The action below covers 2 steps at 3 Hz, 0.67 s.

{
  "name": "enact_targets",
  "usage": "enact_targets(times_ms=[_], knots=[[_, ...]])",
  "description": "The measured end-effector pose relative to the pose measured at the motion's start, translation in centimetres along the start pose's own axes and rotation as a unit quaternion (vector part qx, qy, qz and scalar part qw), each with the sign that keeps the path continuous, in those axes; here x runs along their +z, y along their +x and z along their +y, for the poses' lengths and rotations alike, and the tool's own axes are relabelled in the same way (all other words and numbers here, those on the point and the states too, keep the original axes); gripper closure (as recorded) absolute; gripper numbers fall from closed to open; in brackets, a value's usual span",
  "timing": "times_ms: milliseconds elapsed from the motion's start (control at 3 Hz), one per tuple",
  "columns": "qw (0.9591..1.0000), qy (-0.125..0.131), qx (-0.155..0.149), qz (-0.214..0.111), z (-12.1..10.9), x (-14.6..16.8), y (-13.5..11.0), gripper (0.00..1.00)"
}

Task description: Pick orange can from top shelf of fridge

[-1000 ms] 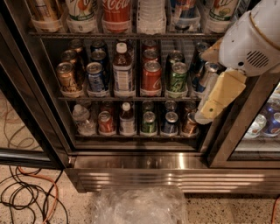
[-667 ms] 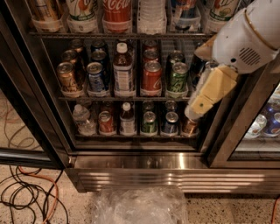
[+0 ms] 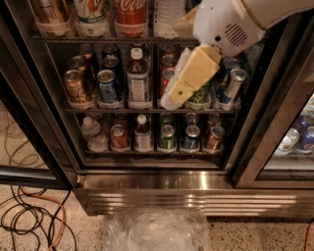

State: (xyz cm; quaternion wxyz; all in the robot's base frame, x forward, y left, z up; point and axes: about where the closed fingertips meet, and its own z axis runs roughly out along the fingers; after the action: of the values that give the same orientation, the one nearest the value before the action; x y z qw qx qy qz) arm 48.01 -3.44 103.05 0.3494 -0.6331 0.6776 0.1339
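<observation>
Camera view: gripper (image 3: pixel 174 97) down-left, before fridge (image 3: pixel 157 182)

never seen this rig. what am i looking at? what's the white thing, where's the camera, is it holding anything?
This is one camera picture from a mobile robot with a single arm. Where the camera is mounted is not on record, but it looks down into a drinks fridge.

The white housing at top right is the arm. The pale yellow part hanging from it is its claw, the part that grasps. The claw is in front of the middle rack, just right of a white-capped bottle.

The wire racks hold rows of cans and bottles. A red Coca-Cola can stands on the upper rack. On the floor in front lie crumpled clear plastic and cables.

Nothing can be seen held in the claw.
</observation>
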Motion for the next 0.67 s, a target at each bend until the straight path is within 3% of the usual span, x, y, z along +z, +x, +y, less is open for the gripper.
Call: enact_targets(times_ms=[667], knots=[[0.9999, 0.005, 0.001, -0.013, 0.12, -0.01, -0.72, 0.00]])
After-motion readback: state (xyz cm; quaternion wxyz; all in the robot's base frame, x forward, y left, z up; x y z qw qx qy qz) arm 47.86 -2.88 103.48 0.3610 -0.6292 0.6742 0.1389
